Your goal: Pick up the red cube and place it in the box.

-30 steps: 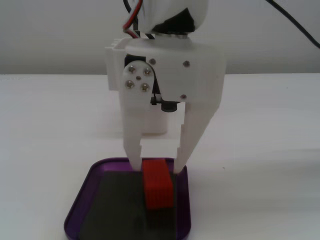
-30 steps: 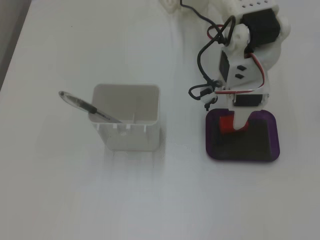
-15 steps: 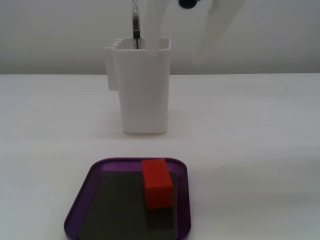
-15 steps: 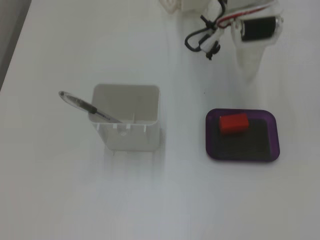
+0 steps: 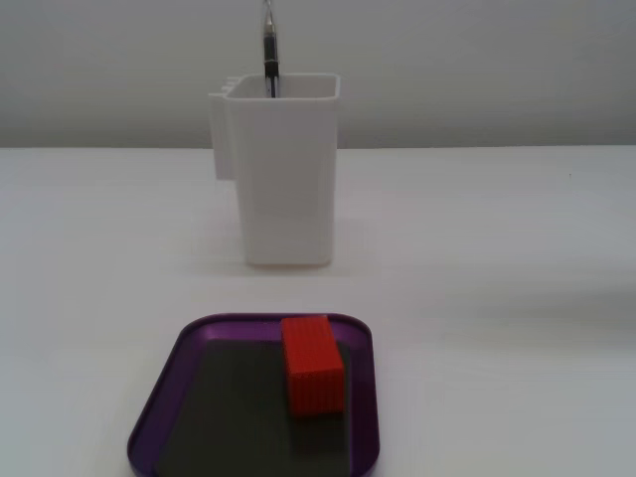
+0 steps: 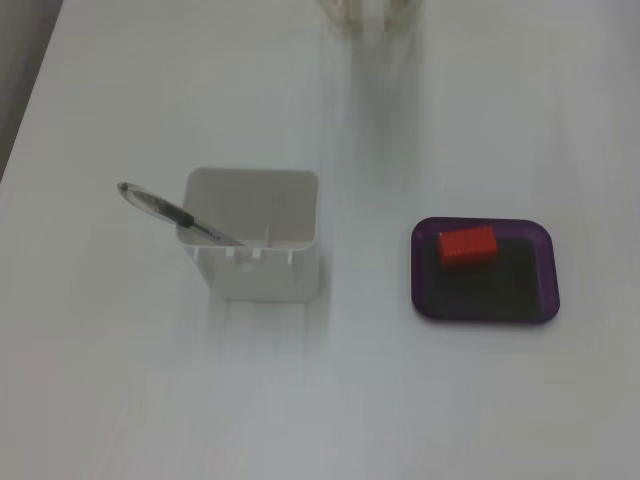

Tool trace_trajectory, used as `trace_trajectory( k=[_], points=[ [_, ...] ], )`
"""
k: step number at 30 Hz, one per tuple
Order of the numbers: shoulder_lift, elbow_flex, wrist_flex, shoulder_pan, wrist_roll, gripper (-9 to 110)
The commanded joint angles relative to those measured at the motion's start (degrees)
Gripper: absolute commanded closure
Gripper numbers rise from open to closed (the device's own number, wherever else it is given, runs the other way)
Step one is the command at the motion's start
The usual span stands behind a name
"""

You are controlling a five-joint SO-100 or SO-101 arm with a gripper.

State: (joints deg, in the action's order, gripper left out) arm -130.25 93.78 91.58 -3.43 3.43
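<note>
The red cube (image 5: pixel 313 364) (image 6: pixel 467 246) lies on the dark floor of the box (image 5: pixel 160 398) (image 6: pixel 546 272), a shallow purple tray, near its back rim in the low fixed view and in its upper left part in the fixed view from above. Nothing touches the cube. The gripper does not show in the low view; only its blurred fingertips show at the top edge of the view from above.
A tall white container (image 5: pixel 283 169) (image 6: pixel 257 240) with a pen (image 5: pixel 267 45) (image 6: pixel 170 212) leaning out of it stands on the white table (image 5: pixel 517 258) (image 6: pixel 330 400), behind the box in the low view and to its left from above.
The gripper, open around the cube in the box one second ago, lifted away and has left the low view, its fingertips still showing at the top edge of the view from above. The cube stayed where it lay.
</note>
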Motion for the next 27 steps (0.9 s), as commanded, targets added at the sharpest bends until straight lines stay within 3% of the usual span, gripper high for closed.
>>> trace_trajectory(
  k=[1,13,27],
  points=[
    [-10.11,10.63,-3.78,-1.14,-0.26,89],
    [-40.96,51.06,-23.64,-0.88,-0.44,89],
    [-68.29,78.31,-24.52,-0.7,-0.35,89]
  ],
)
